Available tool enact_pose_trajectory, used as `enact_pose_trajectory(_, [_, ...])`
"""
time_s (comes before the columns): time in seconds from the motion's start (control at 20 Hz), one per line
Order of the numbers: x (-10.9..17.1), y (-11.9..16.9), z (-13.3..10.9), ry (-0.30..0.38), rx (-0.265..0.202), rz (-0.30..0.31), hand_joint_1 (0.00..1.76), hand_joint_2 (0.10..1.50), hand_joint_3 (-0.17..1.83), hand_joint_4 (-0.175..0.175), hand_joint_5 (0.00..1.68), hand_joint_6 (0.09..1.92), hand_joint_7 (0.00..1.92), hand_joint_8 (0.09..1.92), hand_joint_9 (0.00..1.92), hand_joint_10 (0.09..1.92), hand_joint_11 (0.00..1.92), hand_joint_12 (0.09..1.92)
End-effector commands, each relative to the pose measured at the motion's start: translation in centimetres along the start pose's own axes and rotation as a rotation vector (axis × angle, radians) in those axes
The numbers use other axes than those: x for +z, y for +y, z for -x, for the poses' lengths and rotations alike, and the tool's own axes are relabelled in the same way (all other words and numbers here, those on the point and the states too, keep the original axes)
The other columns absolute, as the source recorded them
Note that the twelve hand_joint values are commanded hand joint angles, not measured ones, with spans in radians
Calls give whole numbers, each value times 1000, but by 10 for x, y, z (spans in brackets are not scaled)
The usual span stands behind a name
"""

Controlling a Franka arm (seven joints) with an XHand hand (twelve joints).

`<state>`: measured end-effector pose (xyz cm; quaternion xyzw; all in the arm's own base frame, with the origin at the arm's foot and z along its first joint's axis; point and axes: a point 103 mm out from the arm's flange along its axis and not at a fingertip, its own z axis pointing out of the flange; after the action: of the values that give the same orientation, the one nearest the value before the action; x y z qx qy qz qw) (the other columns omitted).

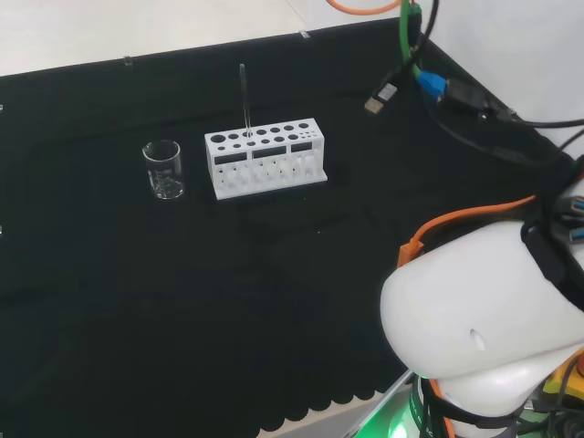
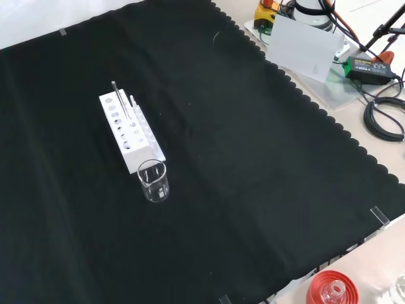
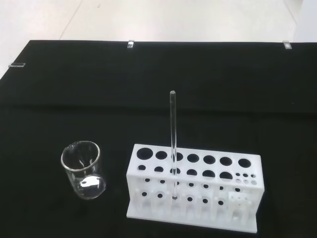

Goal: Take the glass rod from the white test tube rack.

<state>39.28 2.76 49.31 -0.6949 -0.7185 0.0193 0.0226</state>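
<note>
A: One rod (image 3: 173, 134) is stood upright in the rack (image 3: 195, 198), in a hole of the near row as the wrist view has it, approx. third from the beaker (image 3: 84, 170) end. No other ware is seen in the rack.

B: Rack posn?

A: In the head view it is set left of centre on the cloth (image 1: 228, 310), with the beaker just beside it at its left, apart, not touching. In the front view the beaker is seen in front of the rack's near end.

B: Hand state?

A: Cannot be told; fingers apart or together is not shown. The arm (image 1: 474, 310) is held well back from the rack.

B: Step in hand?

A: Approach, judged. Nothing is gripped yet; the rod is untouched.

B: Next move reqs?

A: The hand is to be brought over the rack and closed on the rod's bare upper part, above the rack top. Then a straight vertical lift is called for, so the rod is not levered against the hole and the rack is not tipped. The beaker is to be kept clear of.
</note>
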Motion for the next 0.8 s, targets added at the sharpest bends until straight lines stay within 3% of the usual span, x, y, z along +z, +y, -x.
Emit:
enact_pose_trajectory(0.05, [-3,29,2,-16,-19,-35,526,823,463,12,306,87,239,762,291,948,263,1450])
enact_pose_trajectory(0.8, [19,96,-2,-59,-64,-126,594,829,454,9,349,87,295,758,368,925,303,1453])
